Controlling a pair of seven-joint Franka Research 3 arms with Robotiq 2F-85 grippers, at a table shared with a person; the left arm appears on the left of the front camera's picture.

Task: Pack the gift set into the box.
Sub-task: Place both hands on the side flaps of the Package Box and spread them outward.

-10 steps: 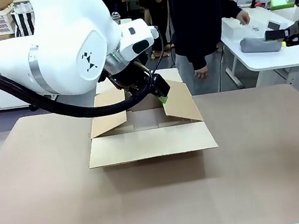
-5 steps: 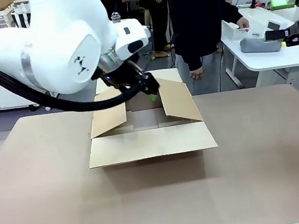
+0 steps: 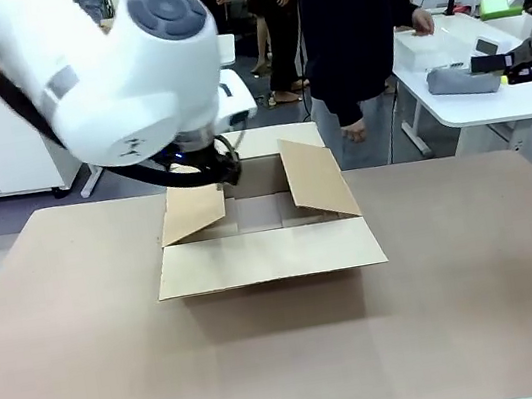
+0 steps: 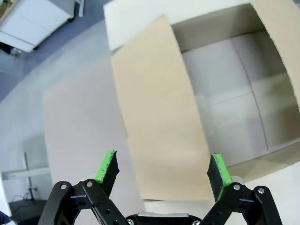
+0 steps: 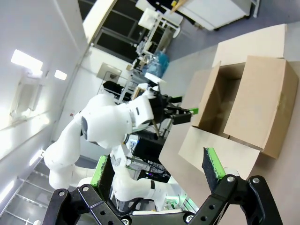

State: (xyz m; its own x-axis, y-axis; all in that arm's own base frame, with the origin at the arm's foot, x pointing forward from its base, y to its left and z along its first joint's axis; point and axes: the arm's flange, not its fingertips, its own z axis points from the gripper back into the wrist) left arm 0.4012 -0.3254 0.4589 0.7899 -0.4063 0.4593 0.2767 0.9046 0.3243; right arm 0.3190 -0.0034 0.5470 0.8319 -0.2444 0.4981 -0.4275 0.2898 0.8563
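Brown corrugated cardboard box (image 3: 270, 256) is lying open; left gripper (image 4: 162, 161) is hovering spread above its nine-o'clock flap (image 4: 159, 122), right gripper (image 5: 157, 161) gaping empty.

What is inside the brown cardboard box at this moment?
In the left wrist view the box shows a bare cardboard floor with its inner flap seams, nothing packed. The raised side flap covers the floor strip beneath it, so that part cannot be judged.
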